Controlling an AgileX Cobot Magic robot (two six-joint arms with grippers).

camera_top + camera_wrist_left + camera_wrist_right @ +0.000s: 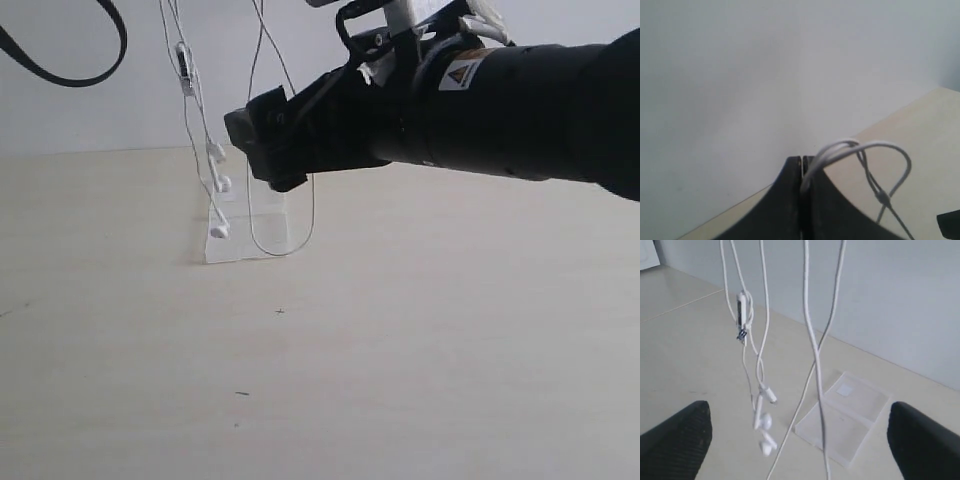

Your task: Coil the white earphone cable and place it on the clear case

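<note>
**Item 1. Left gripper (801, 159).** Black jaws pressed together, pinching several strands of the thin white earphone cable (880, 146). The strands arch out of the pinch in a loop and fall away below the jaws.

**Item 2. Right gripper (800, 440).** Black jaws spread wide, holding nothing. The hanging strands of the cable pass between the two fingers and touch neither.

**Item 3. Cable, detail.** It hangs in long vertical runs from above the right jaws. The small white inline remote (742, 310) is high on one run. The two white earbuds (765, 422) dangle low, between the right jaws and towards one finger. Whether they touch the surface cannot be told.

**Item 4. Small flat transparent plastic case (850, 410).** It has two panels and a white label, and lies on the pale tabletop (400, 350) beyond and below the right jaws, under the hanging loop.

**Status.** Judged about midway: the cable is lifted and gathered into loose long loops at the left pinch. A compact coil is not yet formed, and nothing is laid on the case.
</note>
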